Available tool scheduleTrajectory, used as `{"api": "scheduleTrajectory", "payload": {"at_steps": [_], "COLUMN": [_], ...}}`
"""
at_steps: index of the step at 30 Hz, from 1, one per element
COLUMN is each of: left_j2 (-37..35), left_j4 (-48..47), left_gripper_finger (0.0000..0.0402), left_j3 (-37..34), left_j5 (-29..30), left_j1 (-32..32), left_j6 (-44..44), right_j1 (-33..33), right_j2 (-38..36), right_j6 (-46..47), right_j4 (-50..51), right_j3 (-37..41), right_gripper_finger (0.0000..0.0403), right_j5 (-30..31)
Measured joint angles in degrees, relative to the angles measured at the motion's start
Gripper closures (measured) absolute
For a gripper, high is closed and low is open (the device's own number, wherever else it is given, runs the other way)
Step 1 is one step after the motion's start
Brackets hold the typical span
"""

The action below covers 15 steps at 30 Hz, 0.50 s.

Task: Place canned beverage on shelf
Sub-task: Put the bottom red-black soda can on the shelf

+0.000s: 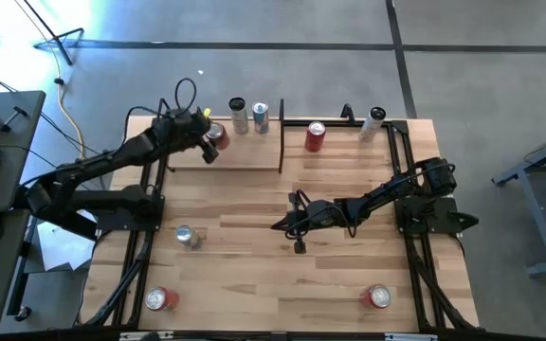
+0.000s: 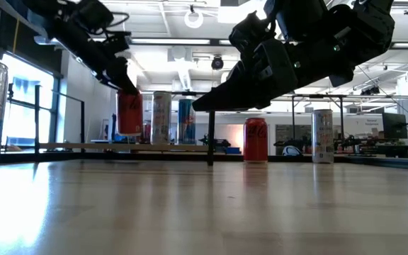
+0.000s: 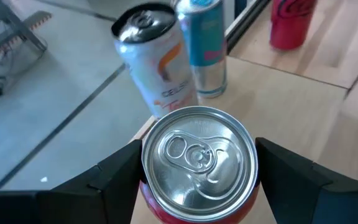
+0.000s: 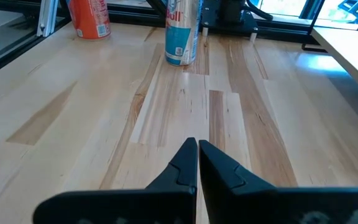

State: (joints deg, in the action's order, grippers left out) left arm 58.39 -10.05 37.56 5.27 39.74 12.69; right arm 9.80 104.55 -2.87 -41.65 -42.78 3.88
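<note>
One red can (image 3: 199,163) between left fingers (image 3: 114,180) (above shelf (image 1: 245,152)) — right arm idle

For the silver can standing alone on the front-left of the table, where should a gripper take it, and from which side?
The silver can stands upright with bare tabletop all round, so grip its round wall about mid-height, fingers on opposite sides, coming in level. The left gripper holds a red can over the shelf; the right gripper is closer but shut.
</note>
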Motion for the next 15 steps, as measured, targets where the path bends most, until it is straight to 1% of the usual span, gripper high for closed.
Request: {"api": "scheduleTrajectory", "payload": {"at_steps": [3,7,11,15], "left_j2": [2.86,5.55,6.83,7.33], "left_j4": [1.98,4.72,5.23,5.37], "left_gripper_finger": [0.014,0.014,0.0139,0.011], "left_j3": [-0.02,0.0,0.12,0.22], "left_j5": [-2.07,-2.24,-2.27,-2.46], "left_j1": [3.12,5.59,7.1,7.68], "left_j6": [0.91,0.98,1.02,1.0], "right_j1": [0.0,0.0,0.0,0.0], "right_j2": [0.0,0.0,0.0,0.01], "right_j6": [-0.04,-0.09,0.04,0.05], "right_j4": [0.03,0.04,0.24,0.28], "right_j3": [0.0,0.0,0.0,0.0], "right_gripper_finger": [0.0403,0.0403,0.0403,0.0403], "right_j5": [0.0,0.0,0.0,0.0]}}
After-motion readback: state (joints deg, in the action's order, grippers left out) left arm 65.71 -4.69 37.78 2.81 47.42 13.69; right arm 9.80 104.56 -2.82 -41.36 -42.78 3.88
